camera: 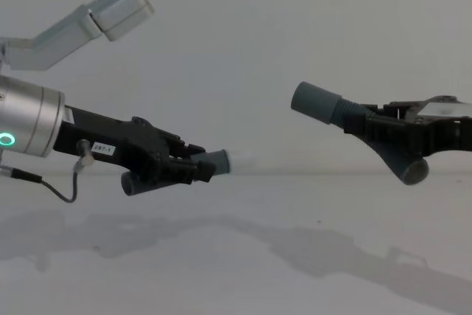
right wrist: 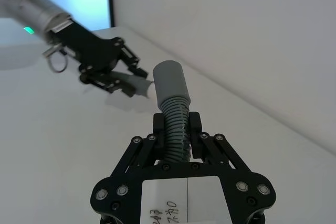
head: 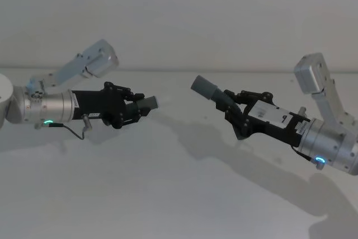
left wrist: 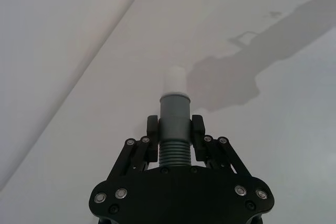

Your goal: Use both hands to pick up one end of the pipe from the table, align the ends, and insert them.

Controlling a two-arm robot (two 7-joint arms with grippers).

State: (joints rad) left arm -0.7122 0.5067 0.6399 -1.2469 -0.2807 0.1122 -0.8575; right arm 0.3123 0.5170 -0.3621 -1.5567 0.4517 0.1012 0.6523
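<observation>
We start with the table [head: 168, 194], white and wide, the shadows of both arms lying across it. Over its left side we have the left gripper [head: 136, 106], reaching toward the middle from a silver wrist [head: 47, 107], with a green ring light [head: 48, 121] glowing at the wrist's lower edge and a thin cable [head: 75, 131] looping beneath. Over on the right, the right gripper [head: 230, 103] comes in the opposite way, a white label [head: 274, 115] on its black body.

Both are off the table, we can see that from the chest view, and the right one rides higher than the left.

Now the pipe. The left gripper's fingers [left wrist: 152, 127] are clamped on the smooth grey collar of the left pipe piece [left wrist: 174, 129], which sticks out past them and points right. The right gripper's fingers [right wrist: 160, 124] are clamped on the ribs of the right pipe piece [right wrist: 176, 129], which angles up and to the left.

That piece ends in the wider socket collar [head: 202, 87], its mouth facing left. And the smallest part, the whitish tip [left wrist: 173, 80] on the left piece, sits outside that socket, with a clear gap between the two ends and the socket the higher of the pair.
</observation>
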